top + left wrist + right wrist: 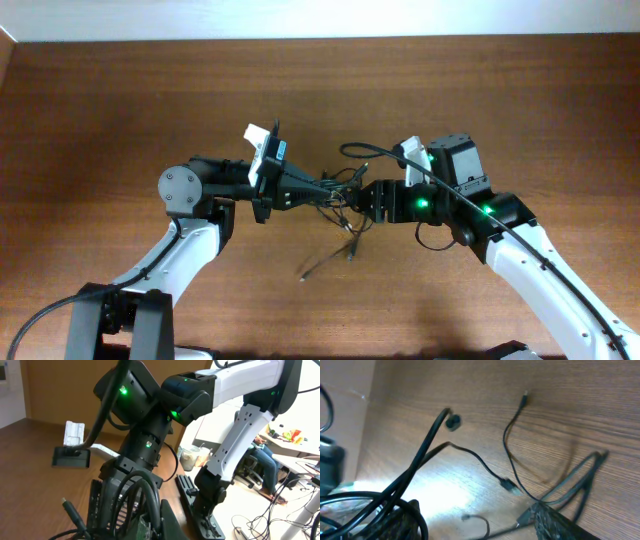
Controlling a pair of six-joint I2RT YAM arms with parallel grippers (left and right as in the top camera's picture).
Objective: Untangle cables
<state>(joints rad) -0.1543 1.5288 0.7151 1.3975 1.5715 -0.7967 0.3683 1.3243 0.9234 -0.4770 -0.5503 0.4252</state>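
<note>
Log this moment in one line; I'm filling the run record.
left claw: shut on cables | right claw: open, by cables | cables: tangled

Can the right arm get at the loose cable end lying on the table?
Probably yes: the loose cable end lies on the bare table close to the open right gripper, and nothing covers it.
</note>
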